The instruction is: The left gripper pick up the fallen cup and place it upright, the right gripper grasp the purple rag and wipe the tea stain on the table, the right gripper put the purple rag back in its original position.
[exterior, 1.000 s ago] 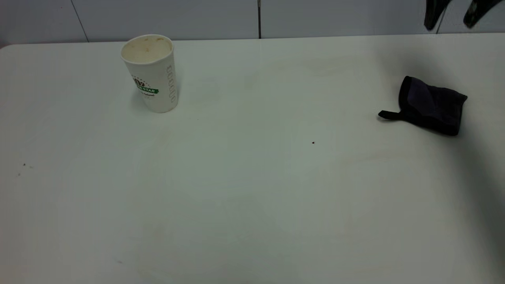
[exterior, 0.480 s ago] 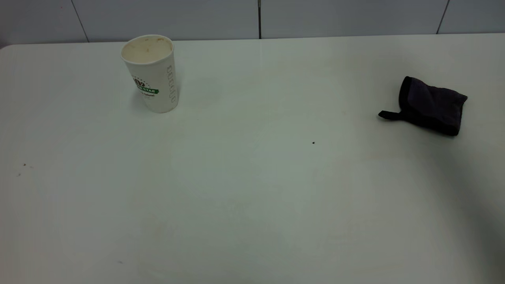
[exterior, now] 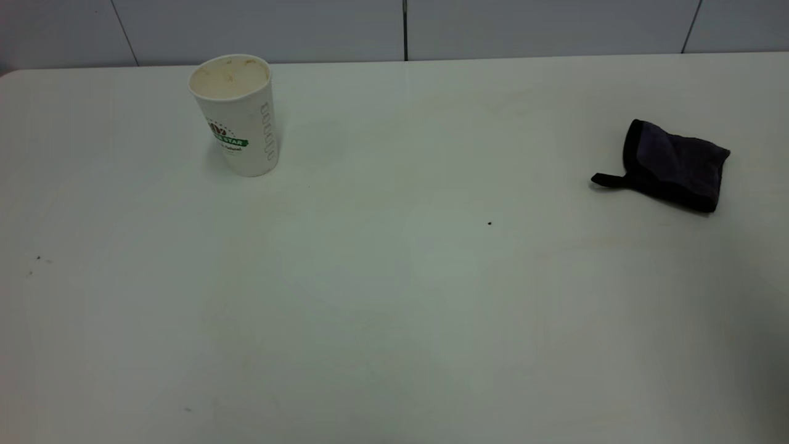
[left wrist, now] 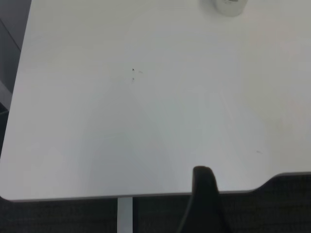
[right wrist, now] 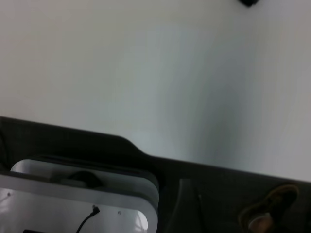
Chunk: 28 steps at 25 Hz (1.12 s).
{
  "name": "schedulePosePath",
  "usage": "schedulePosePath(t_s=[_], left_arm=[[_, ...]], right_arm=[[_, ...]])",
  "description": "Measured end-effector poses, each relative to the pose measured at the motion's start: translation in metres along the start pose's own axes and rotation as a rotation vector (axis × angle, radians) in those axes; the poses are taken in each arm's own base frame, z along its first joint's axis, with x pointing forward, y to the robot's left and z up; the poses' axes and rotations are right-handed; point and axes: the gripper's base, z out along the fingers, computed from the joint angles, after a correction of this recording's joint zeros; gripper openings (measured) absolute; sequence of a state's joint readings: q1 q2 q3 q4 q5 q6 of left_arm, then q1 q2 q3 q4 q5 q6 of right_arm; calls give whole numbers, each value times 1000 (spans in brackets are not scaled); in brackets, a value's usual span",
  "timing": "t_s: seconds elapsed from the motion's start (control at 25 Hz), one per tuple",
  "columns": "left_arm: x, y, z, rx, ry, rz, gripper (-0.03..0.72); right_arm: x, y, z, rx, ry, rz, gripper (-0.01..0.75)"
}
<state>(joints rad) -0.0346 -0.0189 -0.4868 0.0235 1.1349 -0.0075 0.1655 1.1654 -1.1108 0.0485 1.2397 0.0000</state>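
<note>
The cup (exterior: 237, 114) stands upright at the table's (exterior: 394, 296) back left, with its logo facing the camera and a tea-stained inside. Its base also shows in the left wrist view (left wrist: 231, 6). The purple rag (exterior: 672, 164) lies bunched at the right with its black tab pointing left. Its corner shows in the right wrist view (right wrist: 249, 2). No amber tea stain shows, only faint smudges. Neither gripper is in the exterior view. A black part of my left gripper (left wrist: 205, 201) shows over the table's edge, far from the cup. A dark finger of my right gripper shows at the bottom of the right wrist view.
Tiny dark specks lie mid-table (exterior: 489, 223) and at the left (exterior: 38, 258). A grey panelled wall (exterior: 394, 28) runs behind the table. In the right wrist view, a white box (right wrist: 77, 204) and a shoe (right wrist: 269, 208) lie on the dark floor past the table edge.
The black gripper tips seen at the top right one second ago have left the exterior view. The shadow over the table's right side has faded. Cup and rag have not moved.
</note>
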Motion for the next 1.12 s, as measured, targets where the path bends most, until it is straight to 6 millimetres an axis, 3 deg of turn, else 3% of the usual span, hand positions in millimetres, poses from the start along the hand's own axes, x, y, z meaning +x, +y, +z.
schedulePosePath(t_s=[0.32, 0.6, 0.88, 1.12], left_arm=[[0, 0, 0, 0, 0, -1, 589], [0, 0, 0, 0, 0, -1, 589], [0, 0, 0, 0, 0, -1, 589], [0, 0, 0, 0, 0, -1, 589]], right_arm=[[83, -1, -2, 0, -30, -1, 694], [137, -4, -5, 25, -166, -39, 682], [176, -10, -3, 89, -341, -60, 673], [195, -11, 6, 92, -403, -61, 669]])
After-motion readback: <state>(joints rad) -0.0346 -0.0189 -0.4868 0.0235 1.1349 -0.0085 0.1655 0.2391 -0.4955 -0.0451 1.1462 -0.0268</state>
